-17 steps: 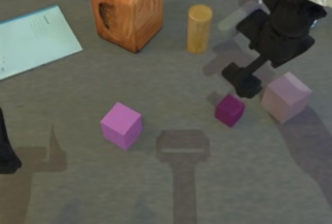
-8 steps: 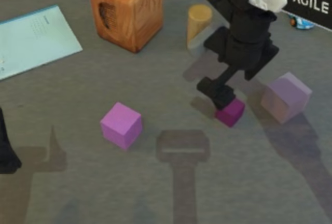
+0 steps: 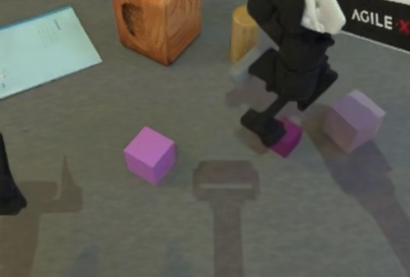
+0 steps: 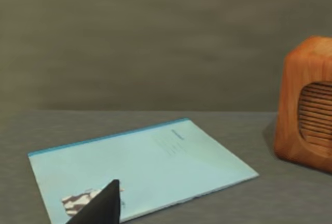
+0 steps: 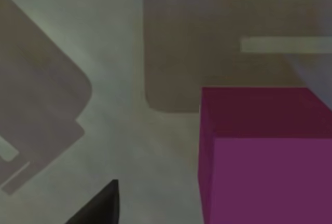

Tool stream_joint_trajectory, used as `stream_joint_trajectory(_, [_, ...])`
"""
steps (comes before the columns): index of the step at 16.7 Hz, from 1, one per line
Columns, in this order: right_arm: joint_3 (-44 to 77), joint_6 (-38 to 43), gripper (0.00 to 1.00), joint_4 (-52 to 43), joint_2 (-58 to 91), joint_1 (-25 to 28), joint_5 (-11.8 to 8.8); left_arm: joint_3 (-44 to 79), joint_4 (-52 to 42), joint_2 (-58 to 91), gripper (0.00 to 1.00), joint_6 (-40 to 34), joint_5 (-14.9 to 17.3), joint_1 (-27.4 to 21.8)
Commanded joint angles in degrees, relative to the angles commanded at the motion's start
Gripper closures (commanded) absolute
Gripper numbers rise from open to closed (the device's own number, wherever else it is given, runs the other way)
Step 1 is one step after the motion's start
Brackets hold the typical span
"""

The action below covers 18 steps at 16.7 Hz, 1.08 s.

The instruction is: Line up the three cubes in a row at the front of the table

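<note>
The right gripper [image 3: 272, 129], finger spread impossible to tell, is hovering directly over the small dark magenta matte cube [image 3: 287, 137], which is lying slightly toward the table's right.

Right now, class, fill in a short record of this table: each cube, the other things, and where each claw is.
small dark magenta cube: right of centre, partly under the right claw
violet-pink cube: left of centre, standing free
pale mauve cube: right side, standing free
left claw: parked at the left edge
others: orange wood-grain block, yellow cylinder, turquoise paper
row formed: not yet
</note>
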Motion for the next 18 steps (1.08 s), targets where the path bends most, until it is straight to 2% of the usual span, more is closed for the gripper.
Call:
stream_joint_trajectory(4, [-5.86,0.15,0.0,9.06,2.86,0.1,0.03,0.0,0.0,0.0,0.0,0.0,0.0,0.0])
stream_joint_trajectory(9, [-6.96,0.17,0.0,10.47,3.53,0.14,0.04,0.0,0.0,0.0,0.0,0.0,0.0,0.0])
stream_joint_trajectory(18, [-6.96,0.17,0.68,10.47,3.53,0.14,0.04,0.0,0.0,0.0,0.0,0.0,0.0,0.0])
